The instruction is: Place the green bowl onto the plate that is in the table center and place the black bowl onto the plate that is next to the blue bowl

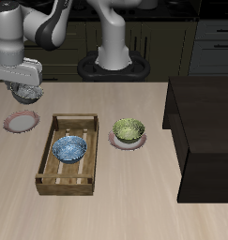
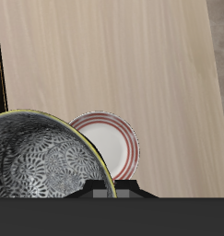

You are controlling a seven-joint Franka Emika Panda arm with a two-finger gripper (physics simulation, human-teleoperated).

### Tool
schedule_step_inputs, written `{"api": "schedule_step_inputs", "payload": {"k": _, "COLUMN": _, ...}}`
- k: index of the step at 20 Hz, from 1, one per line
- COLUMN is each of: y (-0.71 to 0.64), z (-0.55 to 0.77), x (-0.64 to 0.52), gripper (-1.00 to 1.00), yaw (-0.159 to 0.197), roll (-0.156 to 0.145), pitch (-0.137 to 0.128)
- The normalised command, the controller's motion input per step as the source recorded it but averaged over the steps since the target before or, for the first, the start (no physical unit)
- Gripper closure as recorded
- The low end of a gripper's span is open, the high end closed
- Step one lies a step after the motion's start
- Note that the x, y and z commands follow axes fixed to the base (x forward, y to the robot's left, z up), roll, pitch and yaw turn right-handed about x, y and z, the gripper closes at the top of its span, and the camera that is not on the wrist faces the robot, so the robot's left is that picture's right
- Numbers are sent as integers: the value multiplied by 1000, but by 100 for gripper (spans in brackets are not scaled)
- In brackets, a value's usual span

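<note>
Gripper (image 1: 27, 91): upper left of the exterior frame, above the table; fingers pinch the rim of the black bowl, which hangs from them clear of the wood.
Black bowl (image 2: 44, 157): in the wrist view, dark with a silvery speckled inside, raised over the table, overlapping the edge of the plate below.
Empty plate (image 1: 21, 121): left edge of the exterior frame, white with a red-ringed rim, bare, just below the held bowl.
Green bowl (image 1: 129, 128): centre of the exterior frame, sitting on a second plate (image 1: 115, 141).
Blue bowl (image 1: 69, 148): inside a wooden tray (image 1: 48, 153), between the two plates.
Table (image 1: 125, 206): light wood grain.
Cabinet (image 1: 205, 131): dark block at the right of the exterior frame.
</note>
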Motion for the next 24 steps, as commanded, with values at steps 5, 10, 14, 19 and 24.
{"api": "schedule_step_inputs", "payload": {"k": 5, "y": -162, "z": -201, "x": -127, "gripper": 100, "yaw": -29, "roll": -42, "pitch": 6}}
{"api": "schedule_step_inputs", "payload": {"k": 10, "y": -244, "z": -71, "x": -45, "gripper": 100, "yaw": -35, "roll": -41, "pitch": -11}}
{"api": "schedule_step_inputs", "payload": {"k": 14, "y": -193, "z": -136, "x": 124, "gripper": 100, "yaw": -44, "roll": -47, "pitch": 4}}
{"api": "schedule_step_inputs", "payload": {"k": 19, "y": 62, "z": -288, "x": 99, "gripper": 100, "yaw": -11, "roll": -4, "pitch": 40}}
{"api": "schedule_step_inputs", "payload": {"k": 24, "y": 147, "z": -376, "x": 39, "gripper": 100, "yaw": 9, "roll": 24, "pitch": 60}}
